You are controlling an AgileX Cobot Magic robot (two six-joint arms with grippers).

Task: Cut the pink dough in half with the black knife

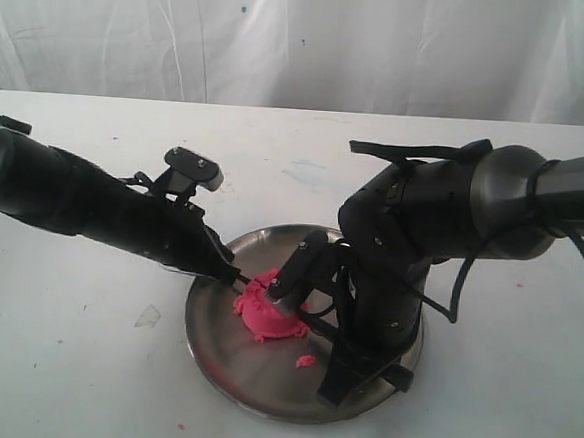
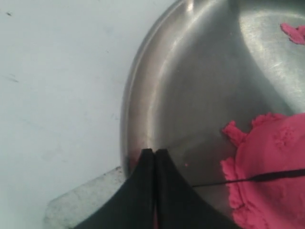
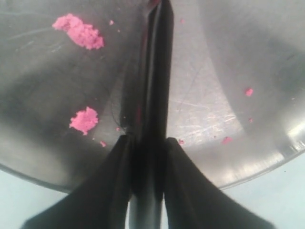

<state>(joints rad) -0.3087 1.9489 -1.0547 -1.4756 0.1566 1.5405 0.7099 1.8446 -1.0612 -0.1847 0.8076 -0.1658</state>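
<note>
The pink dough (image 1: 263, 315) is a ragged dome on the left half of a round steel plate (image 1: 260, 387). My right gripper (image 3: 147, 139) is shut on the black knife (image 3: 159, 71), which runs from its jaws out across the plate (image 3: 228, 71). In the left wrist view the knife (image 2: 271, 176) shows as a thin black line lying across the dough (image 2: 276, 148), its tip just past the dough's edge. My left gripper (image 1: 234, 274) is shut with nothing in it, its tips (image 2: 155, 151) just inside the plate's rim (image 2: 131, 109) beside the dough. The bulky right arm (image 1: 422, 218) hangs over the plate's right side.
Pink crumbs lie on the plate: one (image 1: 305, 360) in front of the dough, two larger bits (image 3: 78, 31) (image 3: 85, 119) beside the knife. A clear scrap (image 1: 148, 315) lies on the white table left of the plate. A white curtain hangs behind.
</note>
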